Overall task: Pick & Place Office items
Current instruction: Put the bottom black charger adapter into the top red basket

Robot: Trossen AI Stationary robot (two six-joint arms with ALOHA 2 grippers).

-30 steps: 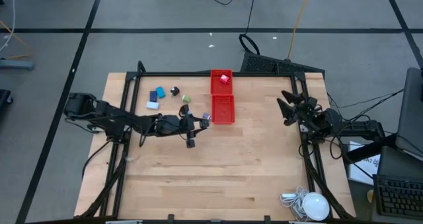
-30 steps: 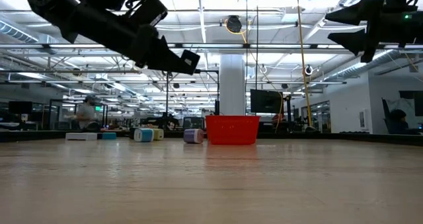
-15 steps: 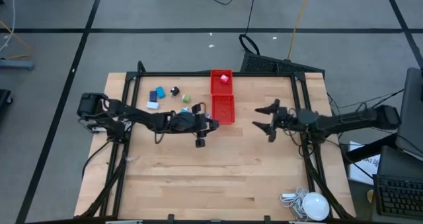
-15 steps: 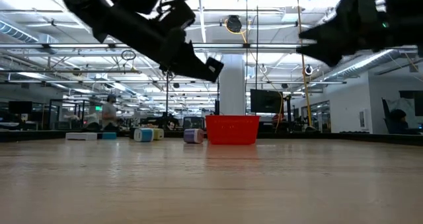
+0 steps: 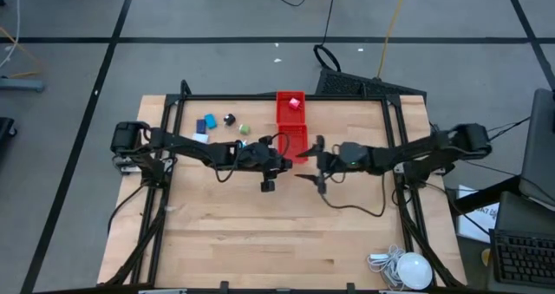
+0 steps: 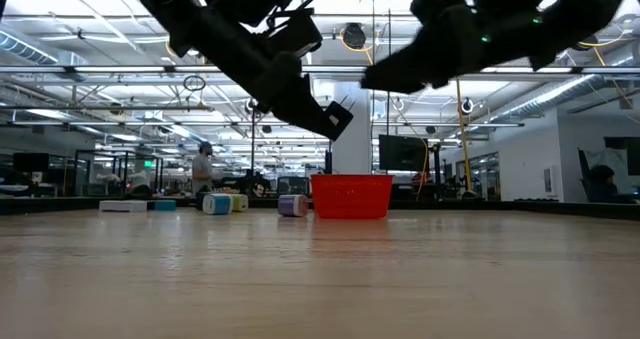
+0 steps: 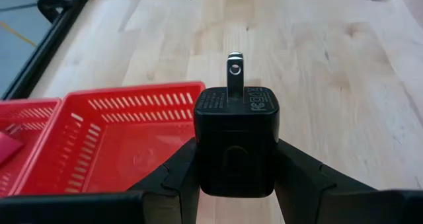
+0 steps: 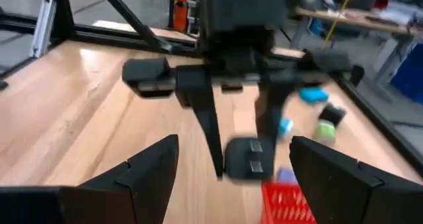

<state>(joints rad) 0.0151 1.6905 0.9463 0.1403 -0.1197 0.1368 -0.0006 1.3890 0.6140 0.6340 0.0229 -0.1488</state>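
My left gripper (image 7: pixel 236 159) is shut on a small black plug-in charger (image 7: pixel 236 135) and hangs above the table by the near end of the red tray (image 5: pixel 291 143). My right gripper (image 8: pixel 234 145) is open, a short way to the right of it (image 5: pixel 314 160), facing the charger (image 8: pixel 248 158). Other small items lie on the table left of the tray: blue (image 5: pixel 209 120), black (image 5: pixel 230 119), green (image 5: pixel 244 130) and white (image 5: pixel 200 138). A red piece (image 5: pixel 295 103) lies in the tray's far compartment. My left gripper pinches the charger's black body (image 7: pixel 228 164) between its two fingers, one finger on each side face. The fingers (image 7: pixel 301 174) come slanting down from the table's left. The charger is lifted clear, and its metal prong (image 7: pixel 234 71) points away from the gripper, toward the right arm.
The red tray (image 7: pixel 99 138) has two compartments; the near one sits just beside the held charger. A white round lamp-like thing with a cord (image 5: pixel 408 268) lies at the near right corner. Black frame rails (image 5: pixel 260 96) run along the table's edges. Bare wood lies nearer.
My right arm has swung out from the table's right edge toward the centre, and its open gripper now faces my left gripper. My left gripper has carried the charger slightly rightward to the tray's near end, staying shut on it.
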